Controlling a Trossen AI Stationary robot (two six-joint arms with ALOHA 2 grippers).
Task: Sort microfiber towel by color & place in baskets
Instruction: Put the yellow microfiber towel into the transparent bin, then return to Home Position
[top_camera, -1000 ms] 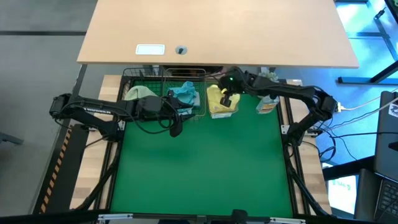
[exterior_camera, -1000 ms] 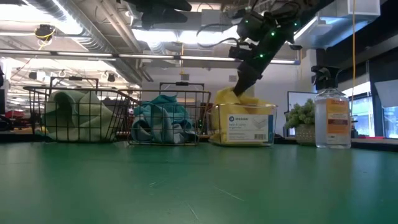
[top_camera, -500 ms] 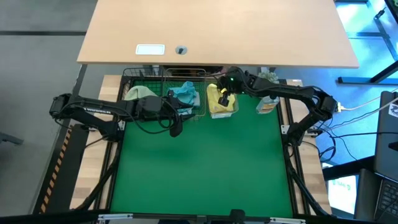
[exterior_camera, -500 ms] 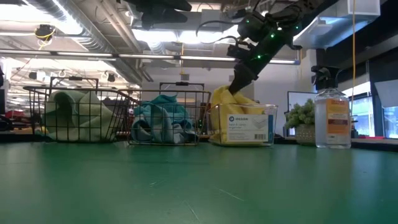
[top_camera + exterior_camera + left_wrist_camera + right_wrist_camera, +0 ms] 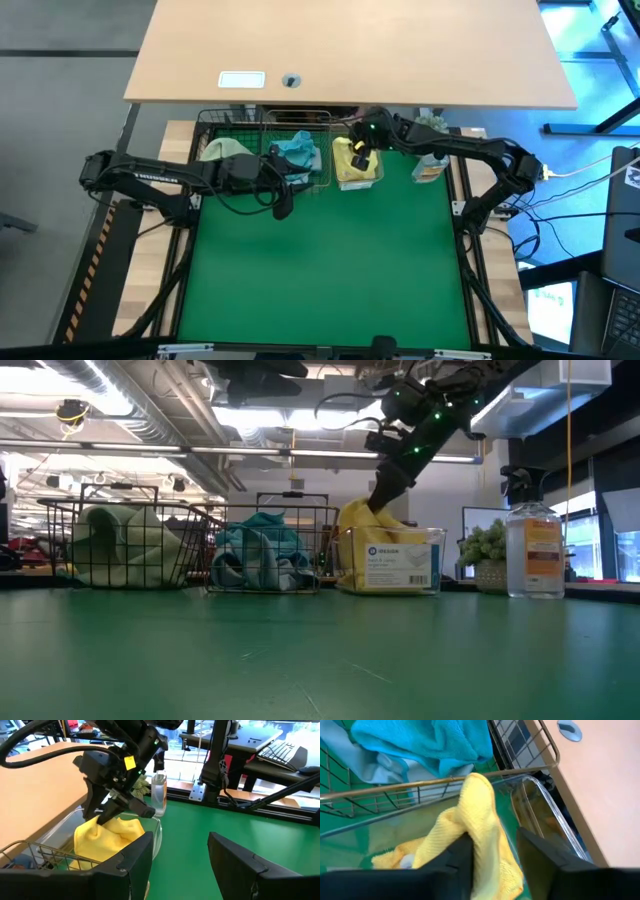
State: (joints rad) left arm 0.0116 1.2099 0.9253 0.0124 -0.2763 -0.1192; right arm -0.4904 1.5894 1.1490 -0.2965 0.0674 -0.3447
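Observation:
Three containers stand in a row at the table's far edge. The black basket [image 5: 212, 135] holds a pale green towel [image 5: 130, 540]. The copper basket [image 5: 312, 128] holds a teal towel [image 5: 265, 555]. A clear-walled container [image 5: 395, 565] with a white label holds a yellow towel [image 5: 350, 165]. My right gripper [image 5: 492, 840] reaches down into that container, open, with the yellow towel's raised fold between its fingers. My left gripper [image 5: 180, 865] hangs open over the green mat, near the copper basket, with nothing between its fingers. My right gripper comes at the yellow towel from above, slanting down from the table's right. Its open fingers stand on either side of the towel's raised fold [image 5: 477, 815], which leans against one finger [image 5: 462, 850]. The rest of the towel lies in the clear container.
A spray bottle [image 5: 533, 550] and a small potted plant [image 5: 485, 555] stand right of the clear container. A wooden desk [image 5: 350, 50] lies beyond the table's far edge. The green mat [image 5: 330, 270] stretches bare toward the near edge.
My right gripper has shifted a little toward the table's left over the clear container. The yellow towel's top has risen into a peak beside the fingers.

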